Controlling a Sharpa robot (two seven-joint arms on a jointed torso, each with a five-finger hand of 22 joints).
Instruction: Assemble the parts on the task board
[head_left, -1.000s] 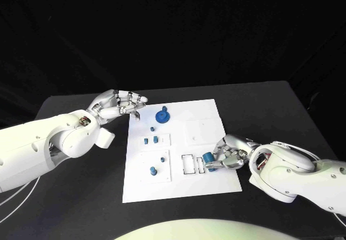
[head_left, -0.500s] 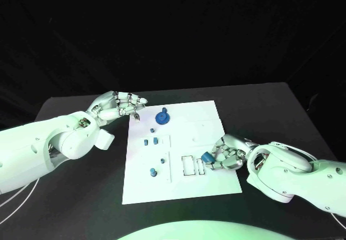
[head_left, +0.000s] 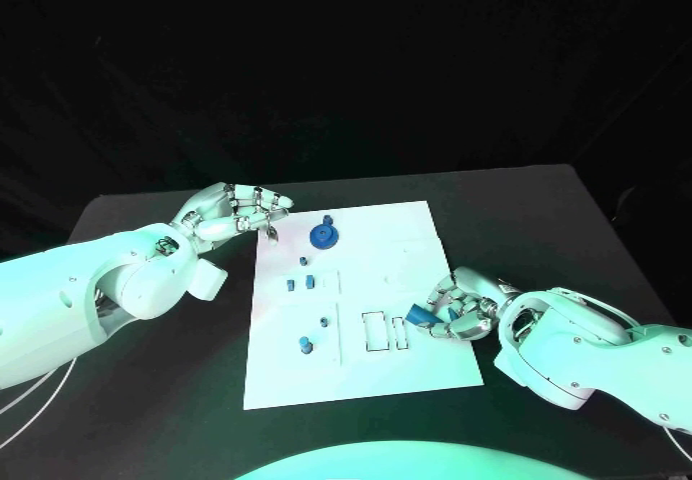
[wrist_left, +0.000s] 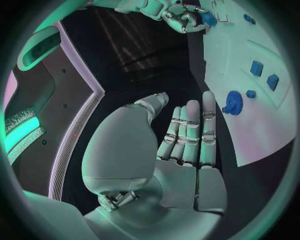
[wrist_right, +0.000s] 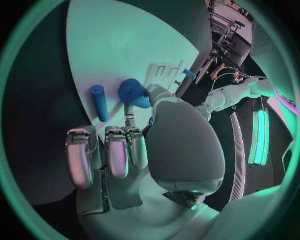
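right robot hand (head_left: 459, 306) pinching a blue part (head_left: 418, 314) above the white task board (head_left: 418, 240) on the black worktop (head_left: 577, 230), left robot hand (head_left: 238, 210) empty at the board's far corner, fingers loosely apart

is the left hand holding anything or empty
Empty: the left hand has its fingers part open with nothing in them, beside the task board near the blue gear.

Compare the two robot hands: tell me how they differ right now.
The right robot hand pinches a small blue part over the white board; the left robot hand holds nothing. The right sits above the board's near right area; the left sits at its far left corner, fingers part open. Both are silver, on white arms.
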